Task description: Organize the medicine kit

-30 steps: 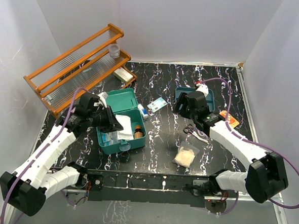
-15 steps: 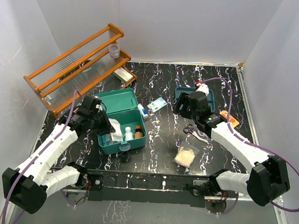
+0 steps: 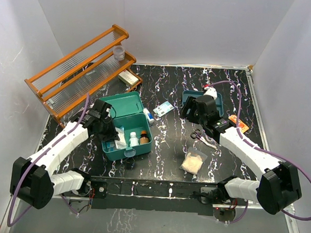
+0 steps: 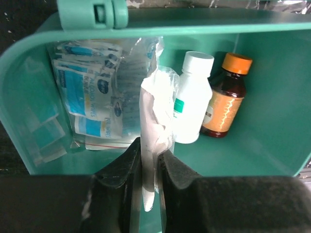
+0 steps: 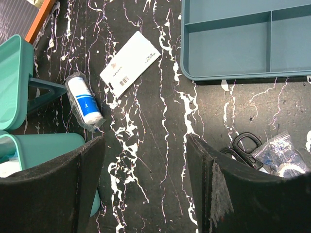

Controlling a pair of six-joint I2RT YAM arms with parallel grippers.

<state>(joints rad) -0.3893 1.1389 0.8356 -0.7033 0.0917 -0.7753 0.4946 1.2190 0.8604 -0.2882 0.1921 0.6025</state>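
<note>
The left pincer [image 4: 149, 162] is clenched on the lower end of a white packet [image 4: 156, 104] in clear wrap, holding it inside the medicine kit [image 3: 122, 105]. The kit sits open, lid thrown back, at the 9 o'clock side of the tabletop [image 3: 169, 149]. From the pincer, a bag of sachets [image 4: 90, 97] lies at 10 o'clock against the kit's wall. A white bottle [image 4: 193, 97] and a brown bottle [image 4: 226, 97] with an orange cap stand at 1 o'clock. Whether the packet touches the white bottle or only hangs in front of it, I cannot tell.

The step in hand looks like stowing this packet in the gap between sachets and bottles. The next move likely calls for lowering it until it rests, then releasing and lifting straight out, so the bottles are not tipped.

The right pincer [image 5: 146, 187] hangs released over bare tabletop, grasping nothing. A bandage roll [image 5: 85, 103] lies at its 10 o'clock beside the kit's lid, a compartment tray [image 5: 233, 41] at 1 o'clock and scissors [image 5: 244, 144] at 3 o'clock. With these loose, the task seems only partway done.
</note>
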